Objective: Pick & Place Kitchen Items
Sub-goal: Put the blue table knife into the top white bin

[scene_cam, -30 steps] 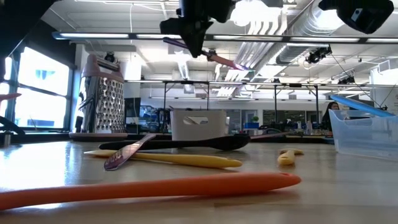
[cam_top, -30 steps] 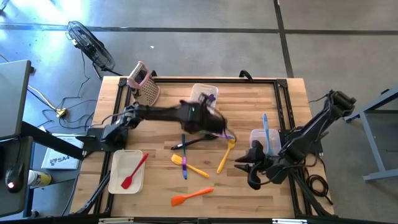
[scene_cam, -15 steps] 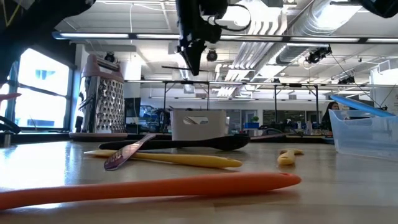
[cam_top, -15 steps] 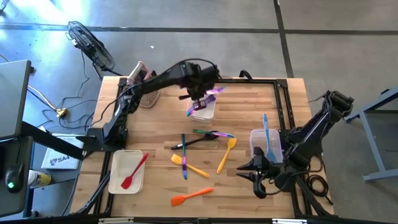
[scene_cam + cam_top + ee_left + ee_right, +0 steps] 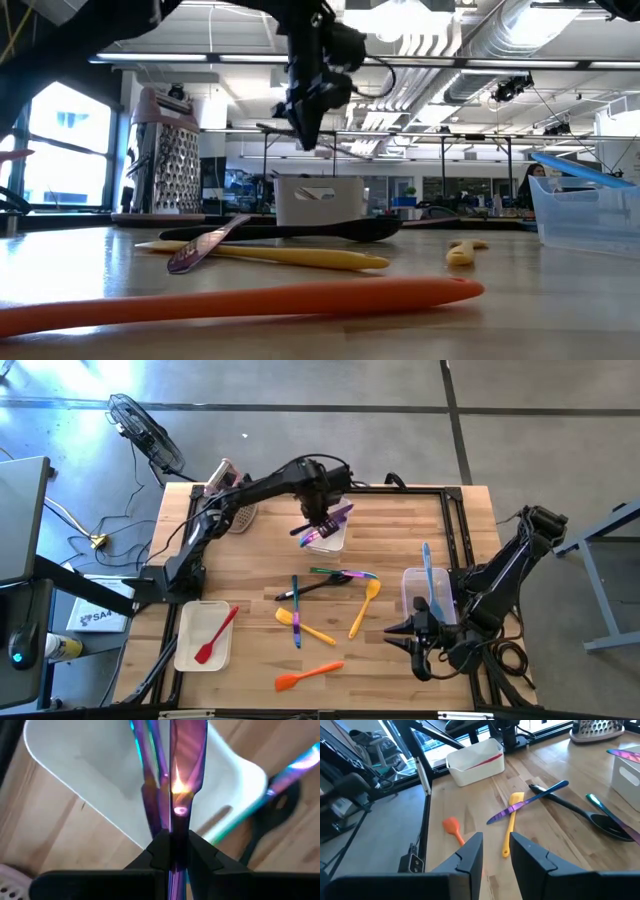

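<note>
My left gripper (image 5: 317, 525) hangs over the white bin (image 5: 329, 541) at the table's far middle, shut on a purple iridescent knife (image 5: 340, 516). The knife also shows in the left wrist view (image 5: 187, 755). A second iridescent utensil (image 5: 149, 775) shows beside it over the bin. My right gripper (image 5: 414, 644) waits open and empty near the table's near right corner. A black spoon (image 5: 312, 589), a yellow spoon (image 5: 365, 605), a yellow spatula (image 5: 300, 626), a blue utensil (image 5: 296, 610) and an orange spatula (image 5: 308, 675) lie flat on the table. My left gripper pinches the knife's handle (image 5: 173, 822) between its two fingers (image 5: 155, 851), just behind the blade. The fingers point down from above and lie across the handle. The knife is lifted clear over the white bin, lying nearly level with a slight tilt (image 5: 335, 148).
A pink grater (image 5: 232, 495) stands at the far left. A white bin (image 5: 186, 650) holding a red spatula (image 5: 217, 634) sits near left. A clear bin (image 5: 415, 592) with a blue utensil (image 5: 430, 575) stands beside my right gripper. An iridescent utensil (image 5: 346, 573) lies by the black spoon.
My left gripper has carried the purple knife from above the table's middle toward the far edge, and now hangs over the white bin, a little lower than half a second ago. The knife has turned about in the move. My right gripper has shifted slightly toward the near edge.
</note>
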`<state>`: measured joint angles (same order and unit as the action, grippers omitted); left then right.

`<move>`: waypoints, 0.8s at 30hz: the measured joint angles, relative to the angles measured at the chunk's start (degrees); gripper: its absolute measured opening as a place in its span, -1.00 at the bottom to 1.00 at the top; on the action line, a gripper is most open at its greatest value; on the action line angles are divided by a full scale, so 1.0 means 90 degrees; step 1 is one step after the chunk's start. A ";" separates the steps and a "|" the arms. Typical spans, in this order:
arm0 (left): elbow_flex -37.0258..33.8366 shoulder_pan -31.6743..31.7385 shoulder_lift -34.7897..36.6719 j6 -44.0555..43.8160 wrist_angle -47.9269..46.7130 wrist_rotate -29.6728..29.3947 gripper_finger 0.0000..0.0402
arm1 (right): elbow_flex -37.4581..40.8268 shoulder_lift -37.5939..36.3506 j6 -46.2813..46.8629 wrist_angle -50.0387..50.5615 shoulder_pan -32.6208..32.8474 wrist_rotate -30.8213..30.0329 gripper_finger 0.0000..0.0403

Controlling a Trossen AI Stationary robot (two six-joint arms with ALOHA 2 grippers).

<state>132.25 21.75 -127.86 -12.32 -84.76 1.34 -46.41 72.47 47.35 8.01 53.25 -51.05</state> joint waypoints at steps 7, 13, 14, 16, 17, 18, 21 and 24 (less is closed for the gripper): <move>-0.0010 0.0100 -0.0346 -0.0033 -0.0610 0.0429 -0.85 | 0.0000 0.0002 -0.0069 0.0058 0.0000 -0.0005 -0.56; -0.0010 0.0132 -0.0403 -0.0151 -0.0605 0.0743 -0.85 | 0.0000 0.0002 -0.0126 0.0095 0.0000 -0.0006 -0.56; -0.0008 0.0132 -0.0400 -0.0173 -0.0585 0.0770 -0.85 | 0.0000 0.0002 -0.0124 0.0095 0.0000 -0.0007 -0.56; -0.0007 0.0160 -0.0400 -0.0247 -0.0582 0.0769 -0.85 | 0.0000 0.0002 -0.0124 0.0092 0.0000 -0.0007 -0.56; -0.0007 0.0174 -0.0400 -0.0319 -0.0583 0.0794 -0.85 | -0.0002 0.0002 -0.0124 0.0095 0.0000 -0.0005 -0.56; -0.0007 0.0206 -0.0400 -0.0384 -0.0581 0.0812 -0.85 | 0.0000 0.0002 -0.0124 0.0095 0.0000 -0.0005 -0.56; -0.0007 0.0308 -0.0400 -0.0497 -0.0579 0.0936 -0.85 | 0.0000 0.0002 -0.0124 0.0094 0.0000 -0.0007 -0.56; -0.0007 0.0363 -0.0400 -0.0505 -0.0545 0.1031 -0.85 | 0.0000 0.0002 -0.0139 0.0094 0.0000 -0.0006 -0.56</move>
<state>132.18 25.02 -131.46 -16.87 -89.67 10.62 -46.41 72.49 46.10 8.85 53.25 -51.10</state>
